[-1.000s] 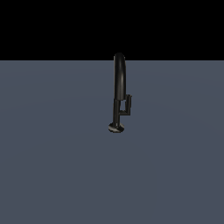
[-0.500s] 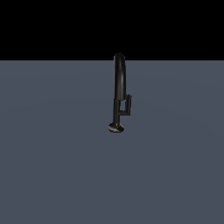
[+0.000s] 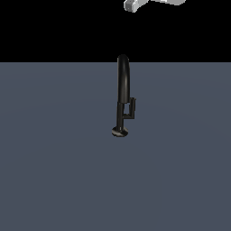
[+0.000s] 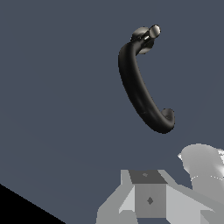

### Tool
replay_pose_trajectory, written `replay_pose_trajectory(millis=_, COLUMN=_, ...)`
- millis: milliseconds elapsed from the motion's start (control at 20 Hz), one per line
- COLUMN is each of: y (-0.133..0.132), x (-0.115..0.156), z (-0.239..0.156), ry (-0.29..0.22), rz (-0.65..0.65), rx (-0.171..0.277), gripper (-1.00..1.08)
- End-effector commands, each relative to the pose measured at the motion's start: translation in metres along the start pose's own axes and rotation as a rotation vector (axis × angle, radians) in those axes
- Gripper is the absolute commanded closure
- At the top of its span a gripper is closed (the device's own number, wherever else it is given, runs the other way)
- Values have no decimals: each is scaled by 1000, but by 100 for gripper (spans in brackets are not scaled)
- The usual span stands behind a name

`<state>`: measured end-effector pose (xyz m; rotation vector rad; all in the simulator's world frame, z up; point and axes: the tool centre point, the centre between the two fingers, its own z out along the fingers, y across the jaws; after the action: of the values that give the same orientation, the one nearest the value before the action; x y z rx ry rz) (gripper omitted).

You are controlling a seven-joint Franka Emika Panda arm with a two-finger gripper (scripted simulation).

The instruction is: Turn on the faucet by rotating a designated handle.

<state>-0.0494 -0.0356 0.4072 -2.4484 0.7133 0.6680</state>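
Faucet (image 3: 122, 90) upright on grey floor (image 3: 54, 171), handle (image 3: 131, 108) on ext view's right. Arm (image 3: 135, 4) at top edge, well above. Gripper (image 4: 151, 199) state: can't tell.

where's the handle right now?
In the exterior view, the handle branches off the lower stem of the faucet on that view's right, just above the base disc.

slate-grey floor (image 3: 54, 180), black faucet (image 3: 122, 90) upright
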Motion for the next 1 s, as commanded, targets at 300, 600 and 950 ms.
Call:
replay_pose_trajectory(millis=300, y=0, x=58, z=12, ry=-142, rz=139, rx=130, gripper=108)
replay_pose_trajectory(millis=600, y=4, x=101, z=26, ry=-252, rz=246, rx=230, gripper=108)
replay_pose_trajectory(millis=950, y=13, x=154, z=53, ry=-396, rz=388, rx=362, gripper=108)
